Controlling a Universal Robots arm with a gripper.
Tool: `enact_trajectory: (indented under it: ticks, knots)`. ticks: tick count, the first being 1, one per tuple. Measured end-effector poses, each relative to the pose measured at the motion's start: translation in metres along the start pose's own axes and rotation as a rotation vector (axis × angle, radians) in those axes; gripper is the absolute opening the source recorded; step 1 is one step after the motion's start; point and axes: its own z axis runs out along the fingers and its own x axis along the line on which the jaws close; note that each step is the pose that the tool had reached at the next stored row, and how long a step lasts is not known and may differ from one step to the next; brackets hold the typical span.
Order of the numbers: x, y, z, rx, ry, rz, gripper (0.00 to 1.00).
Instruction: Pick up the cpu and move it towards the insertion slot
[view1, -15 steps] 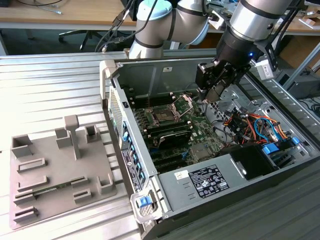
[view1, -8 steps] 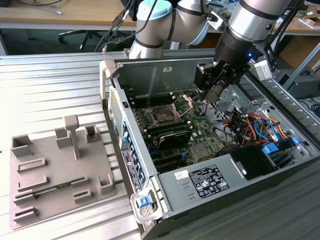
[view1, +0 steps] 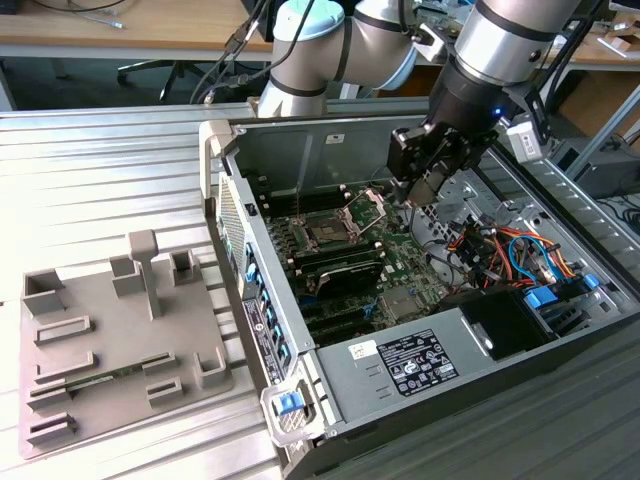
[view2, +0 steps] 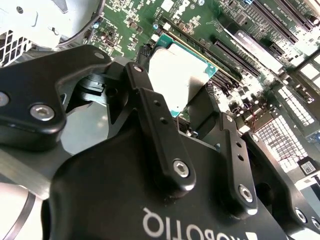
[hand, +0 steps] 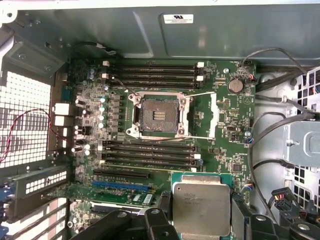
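Fingers pinch the cpu by its edges; in the second wrist view one black finger runs along each side of the pale metal top, chip held between them. Same grip in the first wrist view: cpu sits clamped at the fingertips, silvery top facing the camera, green border visible around it.

Gripper hangs above the motherboard inside the open computer case, cpu clear of the board, not touching it.

Insertion slot: dark square socket, silver frame, wire bracket swung open to one side. It lies between two banks of long black memory slots. In the first wrist view the cpu is apart from the socket, past the nearer memory bank. In the exterior view the insertion slot is towards the exterior view's left of the gripper, lower down.

Grey tray rests on the ribbed metal table, outside the case on the exterior view's left, well apart from the gripper.
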Motion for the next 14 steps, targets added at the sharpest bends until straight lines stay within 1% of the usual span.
enact_trajectory:
  ticks: [14]
  knots:
    - [0.0028, 0.0008, 0.0032, 0.0000, 0.0000, 0.000, 0.55]
